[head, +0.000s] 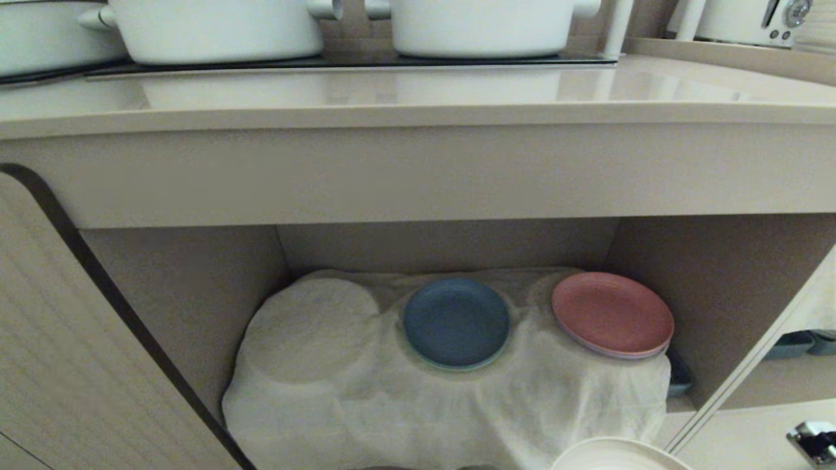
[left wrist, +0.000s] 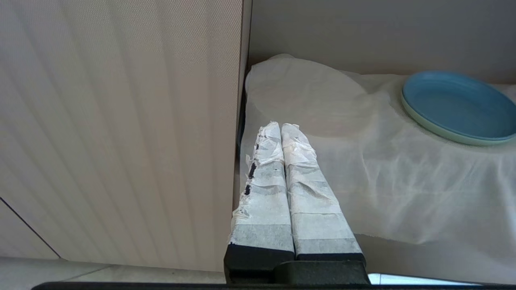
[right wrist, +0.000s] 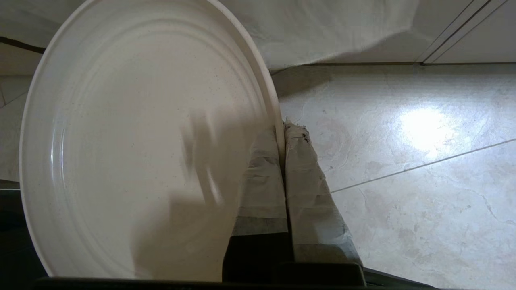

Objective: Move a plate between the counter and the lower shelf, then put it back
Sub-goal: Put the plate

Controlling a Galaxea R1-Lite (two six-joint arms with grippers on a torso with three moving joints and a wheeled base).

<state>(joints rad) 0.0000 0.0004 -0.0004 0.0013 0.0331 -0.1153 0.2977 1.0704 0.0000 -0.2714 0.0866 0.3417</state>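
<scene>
The cream-beige plate (right wrist: 133, 145) hangs above the tiled floor, its rim pinched between the taped fingers of my right gripper (right wrist: 282, 129), which is shut on it. In the head view only the plate's far edge (head: 617, 454) shows at the bottom, in front of the lower shelf (head: 444, 248). The shelf's floor is draped with a wrinkled white cloth (head: 366, 385). The counter (head: 418, 98) runs across above the recess. My left gripper (left wrist: 281, 129) is shut and empty, parked beside the open cabinet door near the cloth's left end.
A blue plate (head: 456, 321) and a pink plate (head: 612, 314) rest on the cloth. White pots (head: 215, 29) stand on the black hob at the counter's back. An open cabinet door (head: 78, 339) stands at the left, and another door edge (head: 751, 365) at the right.
</scene>
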